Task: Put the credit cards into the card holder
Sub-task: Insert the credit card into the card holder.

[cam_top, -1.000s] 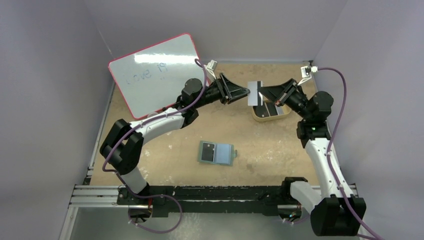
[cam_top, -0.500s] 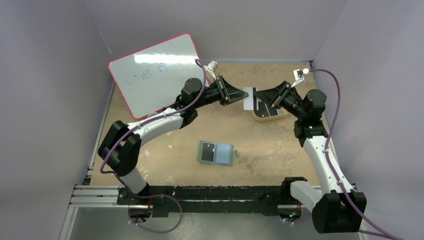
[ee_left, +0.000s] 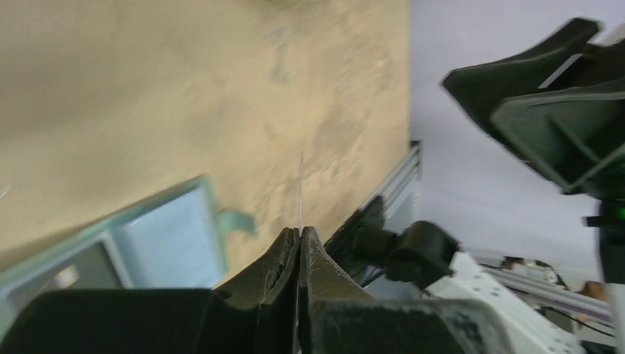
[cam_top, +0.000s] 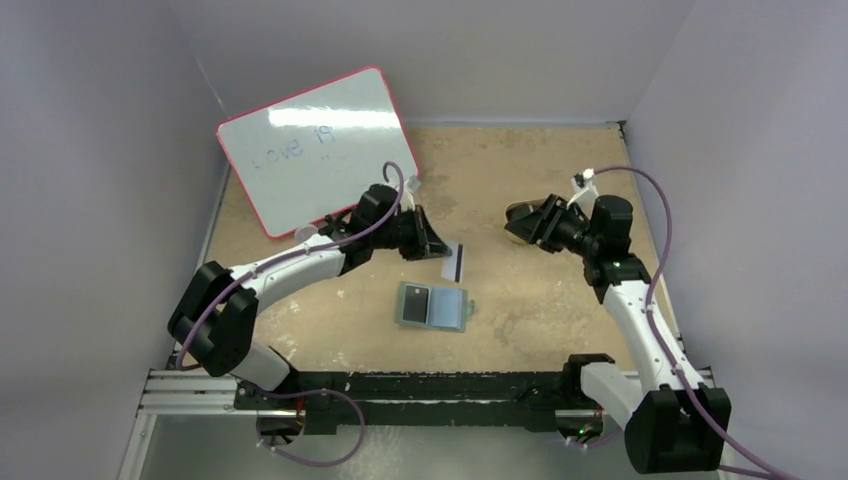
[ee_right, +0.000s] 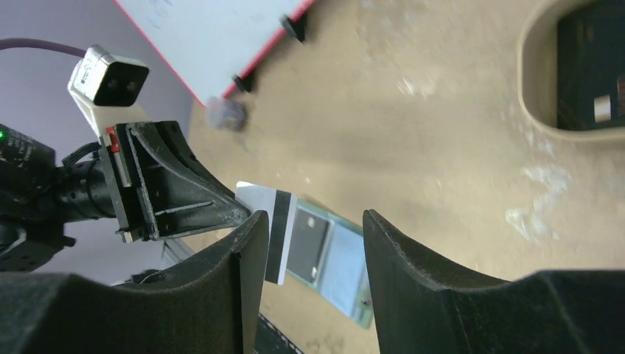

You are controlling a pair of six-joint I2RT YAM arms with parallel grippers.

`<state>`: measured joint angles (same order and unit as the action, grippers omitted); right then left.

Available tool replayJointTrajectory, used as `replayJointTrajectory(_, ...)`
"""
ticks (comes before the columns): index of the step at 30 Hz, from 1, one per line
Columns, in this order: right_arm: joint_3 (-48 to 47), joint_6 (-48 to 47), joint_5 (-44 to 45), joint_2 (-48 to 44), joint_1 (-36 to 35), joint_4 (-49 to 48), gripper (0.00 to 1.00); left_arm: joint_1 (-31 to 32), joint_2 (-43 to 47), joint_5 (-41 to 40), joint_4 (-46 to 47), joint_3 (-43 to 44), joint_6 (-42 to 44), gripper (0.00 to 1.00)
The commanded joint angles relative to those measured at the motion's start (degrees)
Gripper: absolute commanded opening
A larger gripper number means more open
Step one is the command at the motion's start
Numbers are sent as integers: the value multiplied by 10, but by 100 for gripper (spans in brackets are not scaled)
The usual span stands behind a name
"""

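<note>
My left gripper (cam_top: 440, 253) is shut on a white credit card with a black stripe (cam_top: 453, 262). It holds the card in the air just above and behind the open card holder (cam_top: 432, 305). The left wrist view shows that card edge-on as a thin line (ee_left: 301, 188) between the closed left gripper (ee_left: 301, 230), with the holder's light blue inside (ee_left: 158, 236) at lower left. My right gripper (cam_top: 512, 226) stands open and empty over the tan tray. In the right wrist view the card (ee_right: 269, 221) and holder (ee_right: 328, 254) show between the right gripper's open jaws (ee_right: 313, 217). A dark card (ee_right: 589, 66) lies in the tray (ee_right: 527, 110).
A red-framed whiteboard (cam_top: 310, 145) leans at the back left. The tan tray sits at the back right, mostly under my right gripper. Grey walls close in both sides, and a black rail (cam_top: 430, 385) runs along the near edge.
My left gripper closed on the card and my right gripper let it go and opened. The left arm carried the card down toward the card holder; the right arm came down too.
</note>
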<state>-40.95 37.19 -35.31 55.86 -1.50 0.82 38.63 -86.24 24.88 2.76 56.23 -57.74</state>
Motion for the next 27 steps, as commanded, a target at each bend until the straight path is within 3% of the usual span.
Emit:
replayJointTrajectory(1, 45, -26, 37, -7, -24, 48, 52, -3, 25, -33, -115, -34, 62, 0)
replayJointTrajectory(5, 82, -8, 67, -10, -68, 41, 51, -2, 32, -44, -151, -69, 87, 0)
replayJointTrajectory(13, 121, 21, 125, 4, -139, 39, 57, -6, 39, -38, -117, -135, 94, 0)
replayJointTrajectory(27, 122, 61, 222, 43, -253, 32, 61, -28, 0, 7, 61, -205, 48, 0)
